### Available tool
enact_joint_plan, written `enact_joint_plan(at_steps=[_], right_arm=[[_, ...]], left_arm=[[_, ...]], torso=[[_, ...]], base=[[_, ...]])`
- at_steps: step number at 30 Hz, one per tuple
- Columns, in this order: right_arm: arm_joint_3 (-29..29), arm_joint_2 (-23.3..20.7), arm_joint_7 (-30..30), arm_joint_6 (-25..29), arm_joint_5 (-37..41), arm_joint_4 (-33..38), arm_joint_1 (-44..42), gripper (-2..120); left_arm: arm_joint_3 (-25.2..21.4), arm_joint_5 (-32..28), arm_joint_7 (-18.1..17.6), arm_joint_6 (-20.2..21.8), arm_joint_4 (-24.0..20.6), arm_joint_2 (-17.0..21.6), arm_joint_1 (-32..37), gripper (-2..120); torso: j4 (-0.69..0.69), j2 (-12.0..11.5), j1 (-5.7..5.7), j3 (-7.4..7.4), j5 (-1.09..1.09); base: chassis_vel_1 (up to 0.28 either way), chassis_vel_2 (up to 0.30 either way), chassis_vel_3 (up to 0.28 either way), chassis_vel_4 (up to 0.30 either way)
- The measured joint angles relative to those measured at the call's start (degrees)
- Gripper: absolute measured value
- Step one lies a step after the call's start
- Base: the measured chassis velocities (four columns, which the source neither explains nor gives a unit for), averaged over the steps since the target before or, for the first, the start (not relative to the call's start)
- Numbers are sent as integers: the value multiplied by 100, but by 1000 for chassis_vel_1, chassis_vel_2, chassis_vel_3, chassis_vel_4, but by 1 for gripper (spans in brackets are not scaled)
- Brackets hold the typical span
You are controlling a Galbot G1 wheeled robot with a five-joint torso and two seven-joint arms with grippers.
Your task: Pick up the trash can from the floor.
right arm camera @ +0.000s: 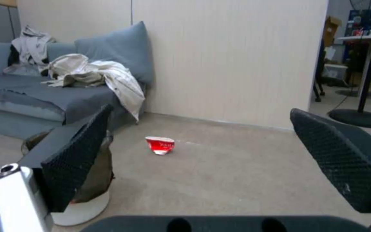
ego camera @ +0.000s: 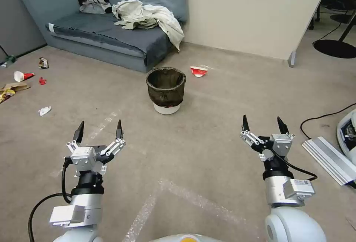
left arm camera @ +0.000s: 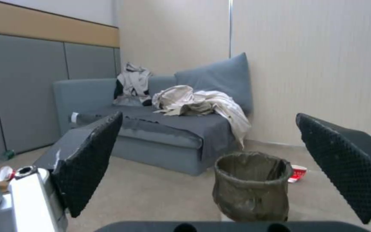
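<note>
Trash can (ego camera: pixel 165 90) sits upright on the floor (ego camera: pixel 207 138) just in front of the sofa (ego camera: pixel 107 38), well ahead of both claws. Left claw (ego camera: pixel 99 130) and right claw (ego camera: pixel 262 124) hover spread wide, empty. Right wrist view catches the can's white base (right arm camera: pixel 82 209) beside a crushed red cup (right arm camera: pixel 160 145).

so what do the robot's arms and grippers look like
Both arms are silver-white with black wrist sections. The left gripper and right gripper each have a pale grey block body, silver linkages and two black pointed jaws with dimpled pads. A black cable loops beside each wrist.
</note>
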Motion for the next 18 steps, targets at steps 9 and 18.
enact_joint_plan(at_steps=[9,18], right_arm=[[-25,9,-8,27,-28,0,-13,100],[-40,14,-13,42,-44,2,-31,100]], left_arm=[[-15,-9,-20,2,-48,11,31,100],[-17,-15,-41,2,-65,13,47,100]], torso=[[0,0,1,0,0],[0,0,1,0,0]], base=[[-120,113,121,-115],[-118,110,122,-103]])
